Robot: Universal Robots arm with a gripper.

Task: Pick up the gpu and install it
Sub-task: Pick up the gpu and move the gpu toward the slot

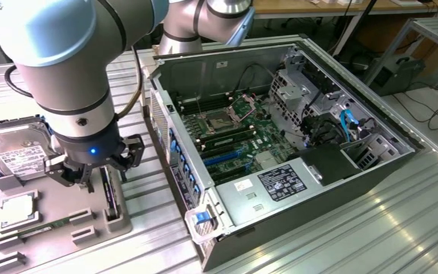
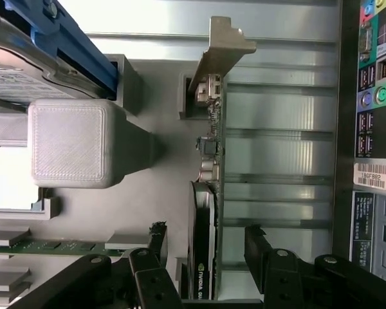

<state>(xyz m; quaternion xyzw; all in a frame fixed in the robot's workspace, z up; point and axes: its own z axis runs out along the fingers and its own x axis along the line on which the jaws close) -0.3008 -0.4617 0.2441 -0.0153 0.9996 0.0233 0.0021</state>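
The gpu (image 1: 110,193) is a thin dark card standing on its edge in a slot of the grey parts tray (image 1: 67,228), at the exterior view's left. In the wrist view the gpu (image 2: 209,154) runs lengthwise, with its silver-beige bracket (image 2: 222,46) at the far end. My gripper (image 1: 96,170) hovers directly over the card. My gripper (image 2: 206,232) is open, one dark finger (image 2: 157,237) on each side of the card. A visible gap separates the other finger (image 2: 255,239) from the card.
The tray also holds a hard drive (image 1: 17,149), a processor (image 1: 17,206) and a green memory stick (image 1: 38,231). The open computer case (image 1: 310,171), with its motherboard (image 1: 230,134), lies to the exterior view's right. Its rear ports (image 2: 373,96) run close beside the tray.
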